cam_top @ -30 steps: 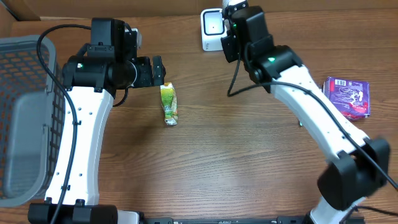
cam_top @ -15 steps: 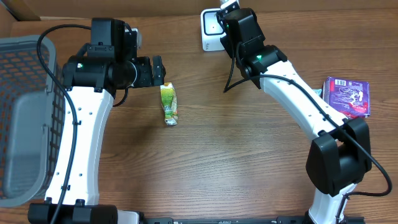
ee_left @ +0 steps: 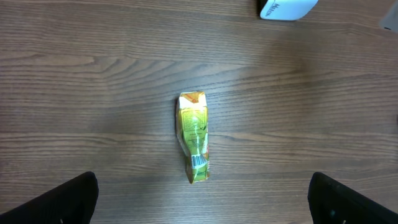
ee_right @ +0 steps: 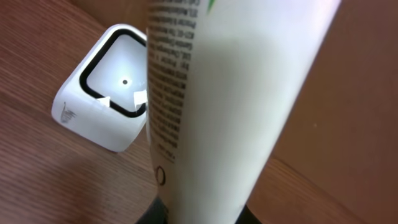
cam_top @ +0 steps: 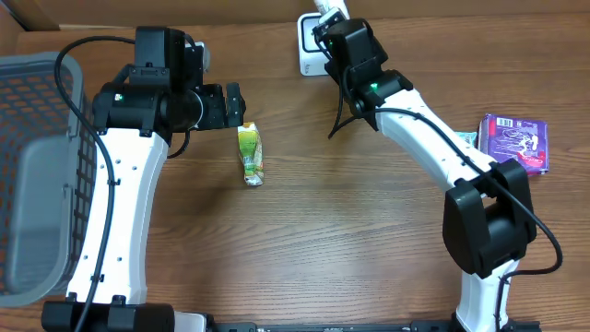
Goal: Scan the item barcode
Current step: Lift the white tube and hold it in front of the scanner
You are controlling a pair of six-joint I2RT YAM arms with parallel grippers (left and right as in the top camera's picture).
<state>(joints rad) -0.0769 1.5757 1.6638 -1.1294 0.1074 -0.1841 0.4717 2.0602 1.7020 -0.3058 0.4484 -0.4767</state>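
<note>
- A wooden table (cam_top: 323,249) carries everything. A grey mesh basket (cam_top: 37,166) sits well to the left of the left gripper, probably to receive scanned goods.
- The right gripper (cam_top: 330,20) pinches a white tube (ee_right: 236,93) by one end. The tube's small print runs along the side nearest the scanner, likely so the code can be read.
- The scanner (ee_right: 102,106) is a white box with a black-rimmed window. It stands just beside the tube, ahead of that gripper.
- The left gripper (cam_top: 236,103) hangs spread wide and empty, apparently waiting.
- A purple packet (cam_top: 516,143) lies well apart from the right gripper.
- A yellow-green packet (ee_left: 194,137) lies flat just ahead of the left gripper, perhaps the next item.
</note>
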